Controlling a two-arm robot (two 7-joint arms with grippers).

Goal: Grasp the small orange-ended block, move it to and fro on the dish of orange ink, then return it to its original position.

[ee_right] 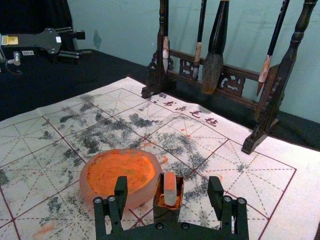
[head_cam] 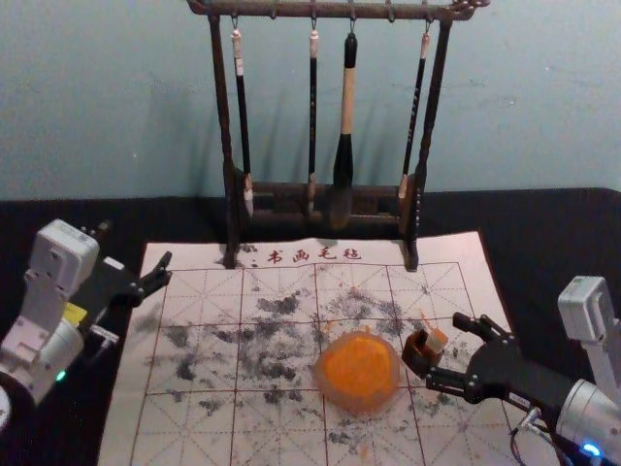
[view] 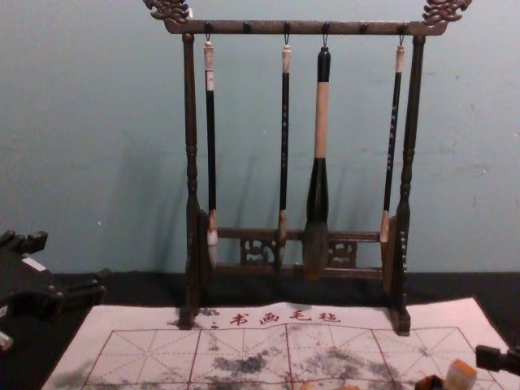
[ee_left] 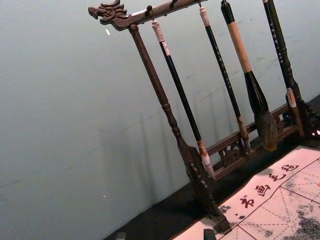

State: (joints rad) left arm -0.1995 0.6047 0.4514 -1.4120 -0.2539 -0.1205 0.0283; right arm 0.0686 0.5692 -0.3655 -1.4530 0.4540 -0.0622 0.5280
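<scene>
1. Pale blue-green wall stands at the far side, and before it a dark wooden rack holds four hanging brushes.
2. On the writing mat, toward the right, the small block stands in a dark little holder, its orange end upward, just right of the dish of orange ink.
3. The right gripper is at this holder with fingers spread, one at each side, and it pinches nothing.
4. The left gripper waits beyond the mat's left edge, also with fingers apart.
5. I judge the block to be light and stiff, so a moderate squeeze should be enough.
6. Best hold is on its pale sides, above the holder's rim; the orange end may be wet and slippery.
7. Because it is small, a grip too low could catch the holder also, and one too high could let the block turn during the rubbing.
</scene>
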